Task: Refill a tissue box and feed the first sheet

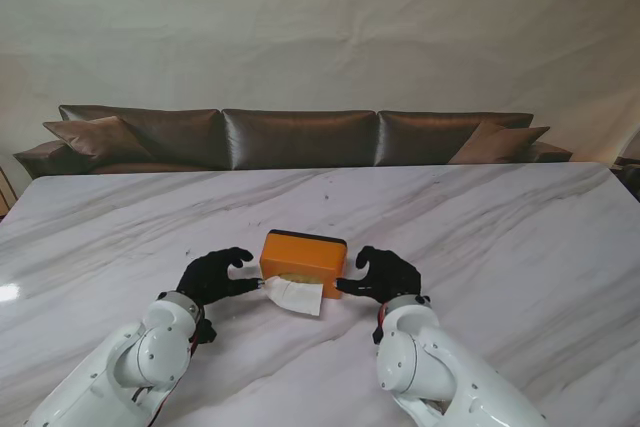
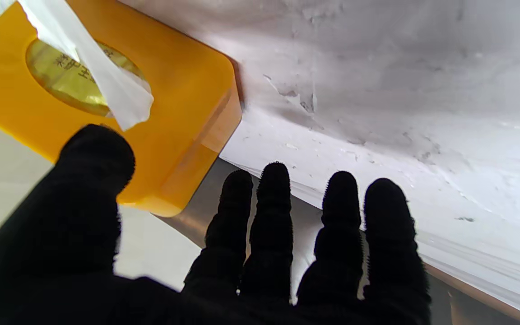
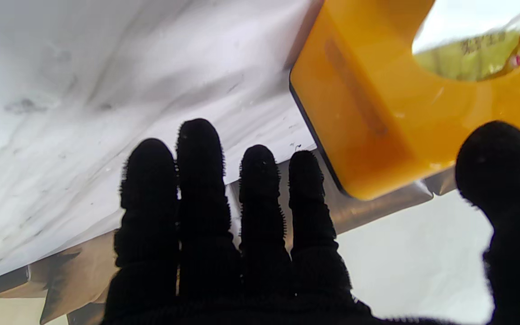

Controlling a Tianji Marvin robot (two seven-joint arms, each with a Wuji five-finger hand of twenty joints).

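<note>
While our left hand (image 1: pixel 212 276) and right hand (image 1: pixel 382 274) flank the tissue box (image 1: pixel 303 254), fingers spread and holding nothing, a sheet (image 1: pixel 295 294) hangs from its opening; beyond the desk (image 1: pixel 500 237) stands a sofa (image 1: pixel 300 137).

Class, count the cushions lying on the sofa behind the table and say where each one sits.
2. One brown cushion leans at the sofa's left end, the other brown cushion at its right end. The table hides the sofa's lower part, so more could be concealed.

surface: white marble table (image 1: pixel 480 217) | on it: orange tissue box (image 1: pixel 303 255) (sheet out)
</note>
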